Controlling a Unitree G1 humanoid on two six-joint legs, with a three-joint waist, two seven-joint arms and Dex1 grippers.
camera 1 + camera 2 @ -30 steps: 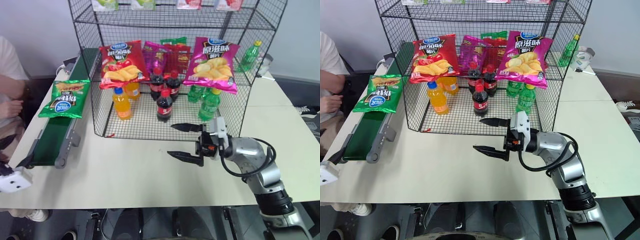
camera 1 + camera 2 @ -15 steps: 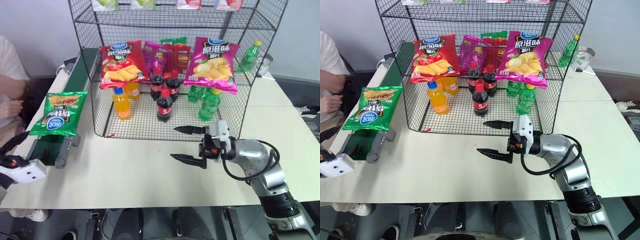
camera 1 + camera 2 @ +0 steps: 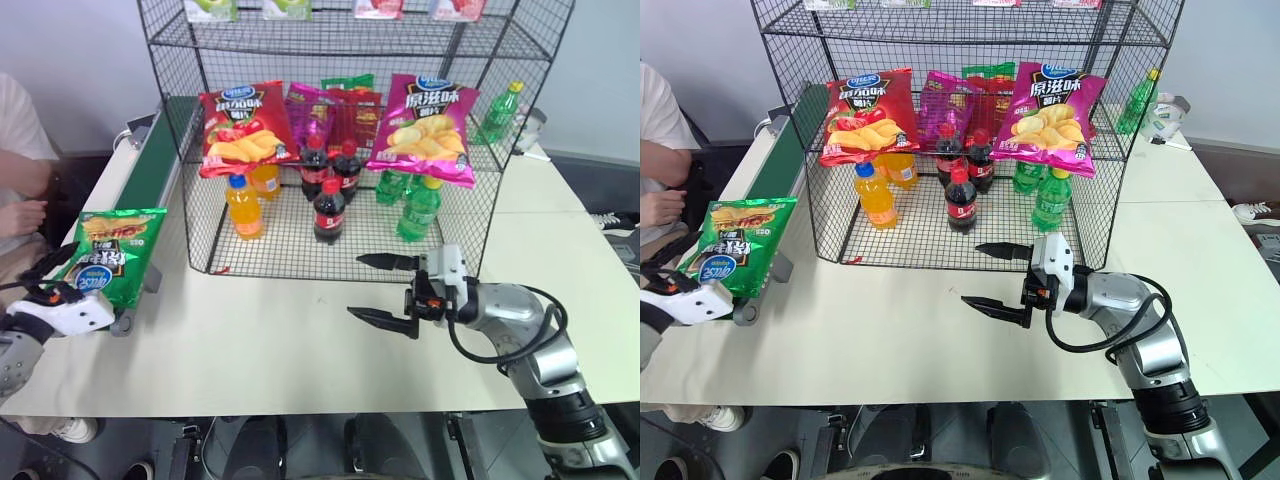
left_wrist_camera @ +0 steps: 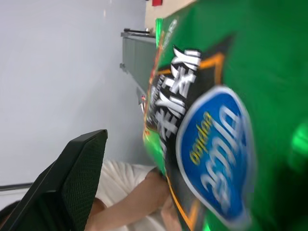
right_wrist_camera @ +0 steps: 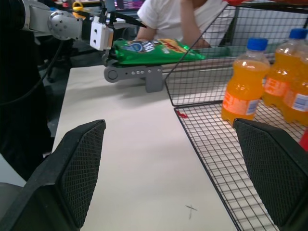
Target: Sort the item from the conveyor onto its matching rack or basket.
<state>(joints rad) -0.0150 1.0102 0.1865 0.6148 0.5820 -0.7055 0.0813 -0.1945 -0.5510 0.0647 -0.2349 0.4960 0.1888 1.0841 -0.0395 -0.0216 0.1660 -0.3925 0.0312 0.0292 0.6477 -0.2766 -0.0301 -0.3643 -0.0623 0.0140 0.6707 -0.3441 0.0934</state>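
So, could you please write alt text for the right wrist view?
The right gripper stands open over the pale table. Beyond it, the green crisp bag lies at the end of the conveyor, with the left gripper at it. Orange bottles stand in the wire rack.

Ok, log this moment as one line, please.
green crisp bag: at conveyor near end | left gripper: open, at bag | right gripper: open, over table | wire rack: bag not placed
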